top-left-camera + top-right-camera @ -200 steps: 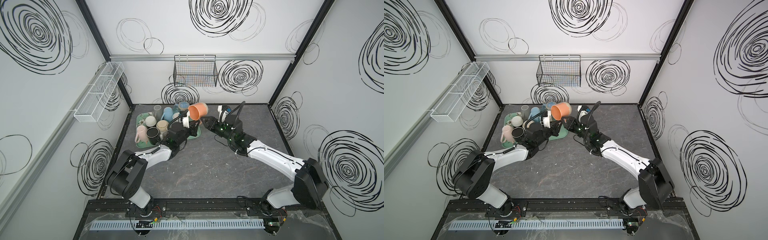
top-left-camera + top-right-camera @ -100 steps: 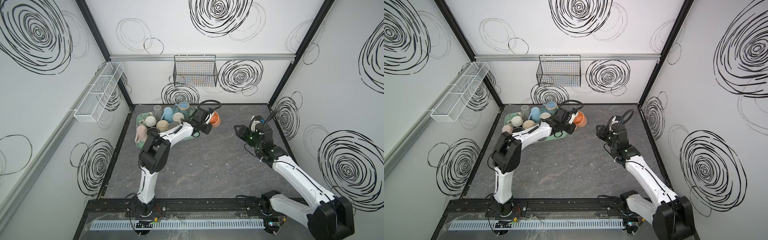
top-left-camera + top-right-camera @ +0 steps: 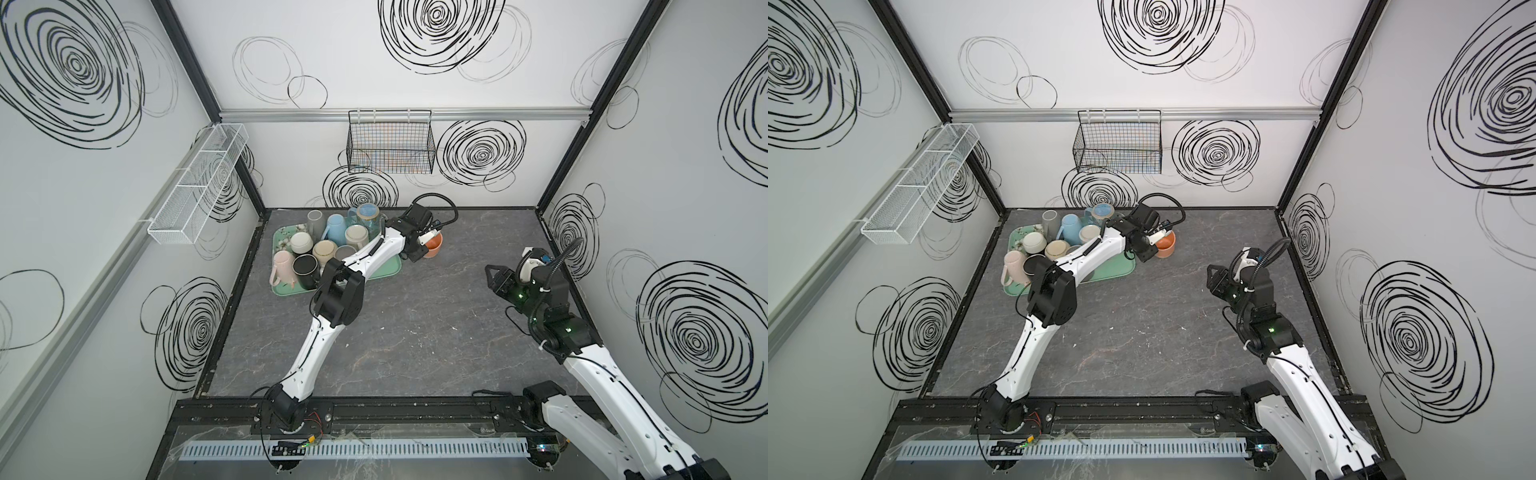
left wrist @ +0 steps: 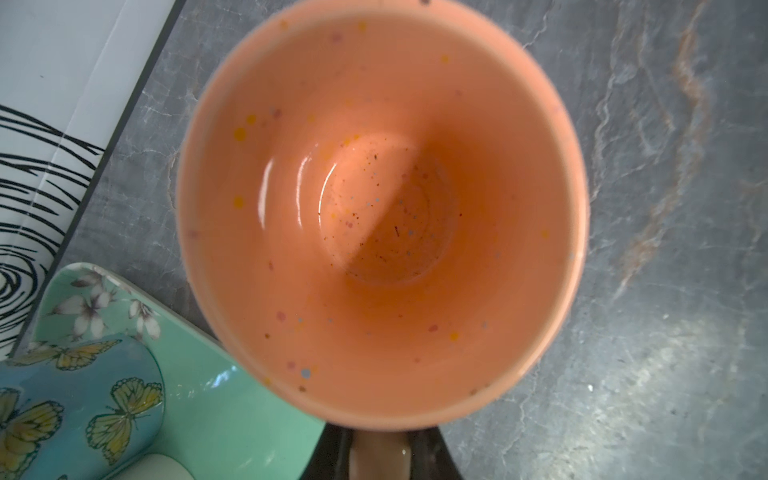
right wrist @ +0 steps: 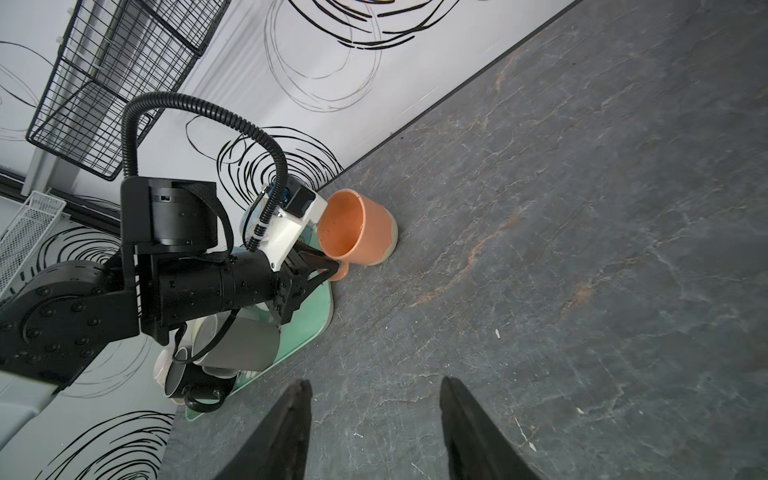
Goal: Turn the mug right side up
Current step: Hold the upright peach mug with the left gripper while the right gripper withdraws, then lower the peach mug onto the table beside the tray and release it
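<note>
Bright even light; blurry mug rim

Orange speckled mug, pale base band, empty; upright, mouth up, on the grey worktop, upper centre in both top views.

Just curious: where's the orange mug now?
In both top views the orange mug is right of the green tray, near the back wall, held in the left gripper.

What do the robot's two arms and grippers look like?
The left arm and right arm have white shells and black joint housings. A black ribbed hose loops over each wrist beside a white camera mount. The left gripper and right gripper have black tapered fingers. Green lights dot the right arm.
</note>
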`<state>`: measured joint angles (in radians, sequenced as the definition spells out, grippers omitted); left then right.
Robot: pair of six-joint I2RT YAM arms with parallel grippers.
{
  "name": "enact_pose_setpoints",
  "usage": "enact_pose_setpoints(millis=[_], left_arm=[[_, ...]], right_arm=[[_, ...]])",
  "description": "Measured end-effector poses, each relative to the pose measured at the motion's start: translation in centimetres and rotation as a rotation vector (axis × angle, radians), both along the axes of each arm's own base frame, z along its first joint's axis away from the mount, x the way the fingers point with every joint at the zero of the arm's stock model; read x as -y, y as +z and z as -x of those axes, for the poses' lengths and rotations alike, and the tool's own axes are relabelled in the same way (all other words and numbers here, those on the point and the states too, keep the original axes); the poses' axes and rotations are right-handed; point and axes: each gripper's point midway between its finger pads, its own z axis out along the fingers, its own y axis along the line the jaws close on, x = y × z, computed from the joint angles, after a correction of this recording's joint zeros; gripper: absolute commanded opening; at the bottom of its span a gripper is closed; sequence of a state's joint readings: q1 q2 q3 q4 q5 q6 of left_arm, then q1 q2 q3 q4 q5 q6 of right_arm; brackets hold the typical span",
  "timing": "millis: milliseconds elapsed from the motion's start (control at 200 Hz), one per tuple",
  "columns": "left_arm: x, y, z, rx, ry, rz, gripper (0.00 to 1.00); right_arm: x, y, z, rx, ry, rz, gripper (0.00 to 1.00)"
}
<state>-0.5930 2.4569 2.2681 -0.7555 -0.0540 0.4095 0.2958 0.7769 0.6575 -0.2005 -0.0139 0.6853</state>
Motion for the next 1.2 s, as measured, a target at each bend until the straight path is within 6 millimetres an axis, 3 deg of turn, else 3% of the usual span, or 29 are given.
enact_pose_setpoints(millis=[150, 330, 906, 1201], left_arm=[[-0.3, 0.1, -0.2, 0.023, -0.046, -0.045, 0.21], [-0.5, 0.5, -0.8, 0.054, -0.066, -0.063, 0.36], [-1.0, 1.9, -3.5, 0.167, -0.035, -0.062, 0.51], [-2.4, 2.1, -5.4, 0.215, 0.028, -0.068, 0.54]], right_arm=[[0.7, -0.1, 0.5, 0.003, -0.016, 0.02, 0.55], [0.9, -0.6, 0.8, -0.008, -0.02, 0.026, 0.55], [1.3, -2.2, 1.9, -0.034, -0.024, 0.03, 0.55], [1.1, -3.4, 1.5, -0.074, -0.023, 0.039, 0.55]])
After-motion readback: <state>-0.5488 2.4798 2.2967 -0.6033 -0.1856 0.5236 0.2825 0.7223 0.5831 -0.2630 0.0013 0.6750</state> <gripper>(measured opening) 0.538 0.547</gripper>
